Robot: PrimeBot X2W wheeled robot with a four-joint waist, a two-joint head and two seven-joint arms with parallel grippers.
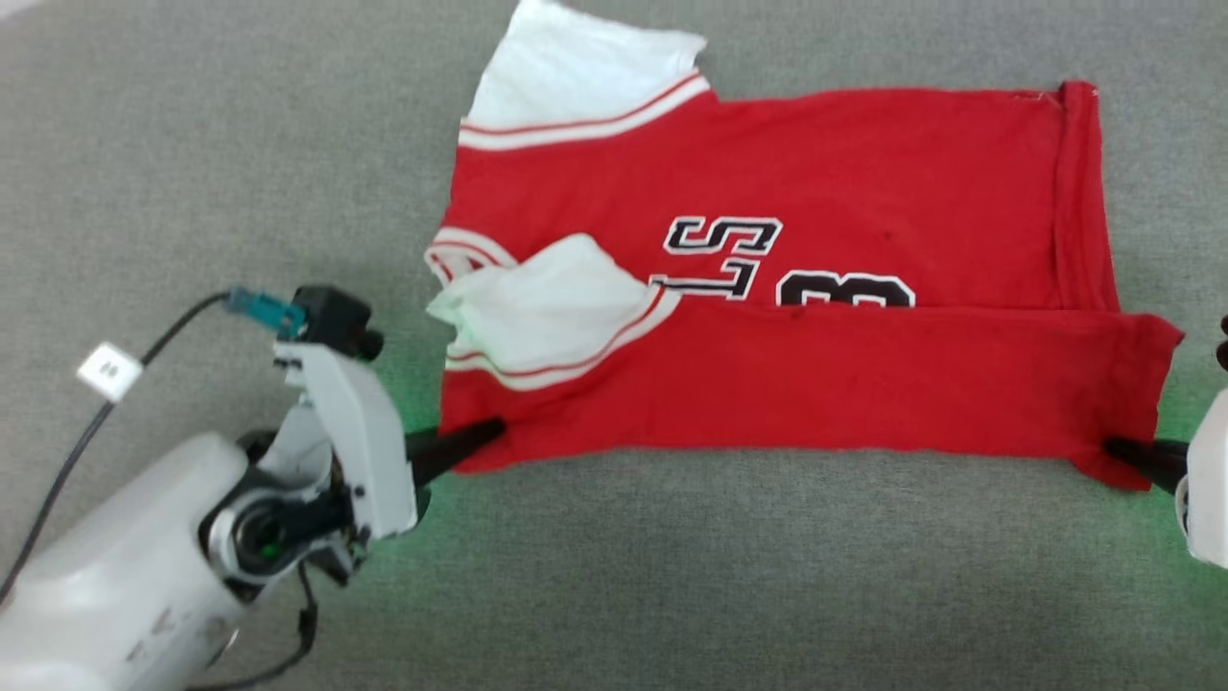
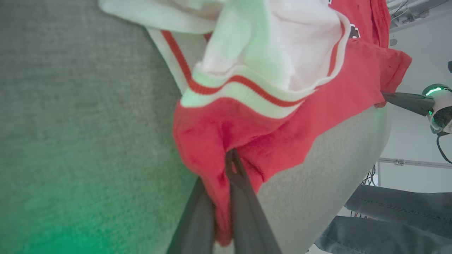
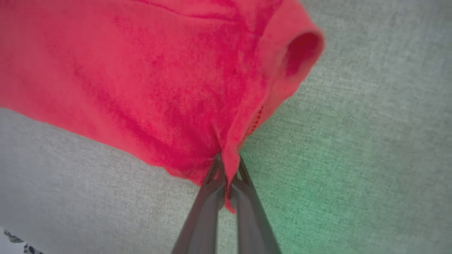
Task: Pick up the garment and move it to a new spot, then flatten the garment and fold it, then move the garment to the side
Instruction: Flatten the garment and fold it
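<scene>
We find the garment lying on the grey surface, spread sideways in the head view, with the sleeve end toward 9 o'clock and the hem toward 3 o'clock. The long edge at 6 o'clock is folded over toward 12 o'clock. It forms a plain red band that covers the lower part of the black lettering and number. The far sleeve projects at 11 o'clock, and the near sleeve lies crumpled on the red front at 9 o'clock. The left gripper sits at the 8 o'clock corner of the garment. Its jaws are closed on that red corner, and the left wrist view shows the cloth bunched between the two dark fingers. The right gripper sits at the 4 o'clock corner. Its jaws are closed on the hem corner, and the right wrist view shows a thin fold of the red fabric pinched at the tips. The rest of the garment lies flat on the surface between the two held corners.
</scene>
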